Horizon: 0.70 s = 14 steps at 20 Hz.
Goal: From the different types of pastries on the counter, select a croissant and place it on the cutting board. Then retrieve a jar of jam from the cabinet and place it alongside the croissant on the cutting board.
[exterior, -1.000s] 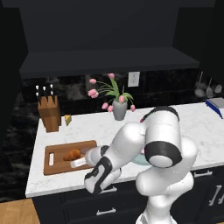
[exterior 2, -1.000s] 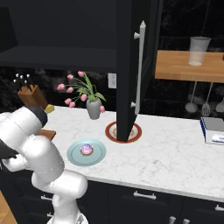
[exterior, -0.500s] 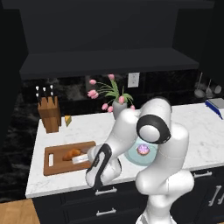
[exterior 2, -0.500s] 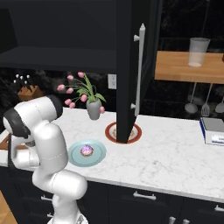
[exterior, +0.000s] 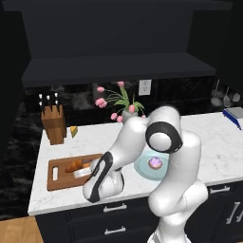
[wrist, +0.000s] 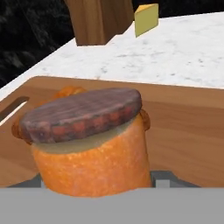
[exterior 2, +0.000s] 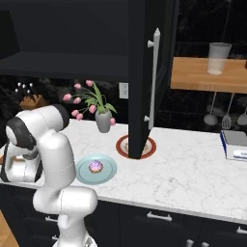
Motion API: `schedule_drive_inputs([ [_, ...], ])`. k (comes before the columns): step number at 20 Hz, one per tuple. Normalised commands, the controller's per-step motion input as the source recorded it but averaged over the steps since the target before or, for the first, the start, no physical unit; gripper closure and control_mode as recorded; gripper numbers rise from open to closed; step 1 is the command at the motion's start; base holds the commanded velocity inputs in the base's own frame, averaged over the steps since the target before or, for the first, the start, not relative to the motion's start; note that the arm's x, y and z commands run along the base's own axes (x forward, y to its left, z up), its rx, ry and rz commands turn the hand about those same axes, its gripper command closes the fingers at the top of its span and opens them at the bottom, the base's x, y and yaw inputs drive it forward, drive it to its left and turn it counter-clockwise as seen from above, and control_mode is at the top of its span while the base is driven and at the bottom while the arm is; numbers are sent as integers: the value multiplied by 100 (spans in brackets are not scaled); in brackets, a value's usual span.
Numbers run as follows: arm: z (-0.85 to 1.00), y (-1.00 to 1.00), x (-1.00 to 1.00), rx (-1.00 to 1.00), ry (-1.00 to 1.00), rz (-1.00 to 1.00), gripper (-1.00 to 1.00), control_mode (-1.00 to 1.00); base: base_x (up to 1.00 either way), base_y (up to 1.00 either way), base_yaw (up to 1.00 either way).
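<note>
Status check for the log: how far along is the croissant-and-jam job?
Nearly done. The croissant lies on the cutting board. The jar of jam stands on the board right in front of the gripper. Left: confirm release and withdraw.

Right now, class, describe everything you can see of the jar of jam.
The jar of jam is a squat orange cylinder with a broad, flat, dark reddish-brown lid and a pale band beneath it. It looks upright on the brown wooden cutting board, close in front of the camera. The golden croissant peeks out just behind it; whether they touch is unclear.
</note>
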Motion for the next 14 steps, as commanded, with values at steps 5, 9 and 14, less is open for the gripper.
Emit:
schedule_drive_inputs([
  [5, 2, -21, -48, -2, -11, 0, -100, -100, 0, 0, 0],
  [9, 41, -31, -52, 0, -14, 0, -100, -100, 0, 0, 0],
  [14, 73, -31, -26, 0, -9, 0, -100, -100, 0, 0, 0],
])
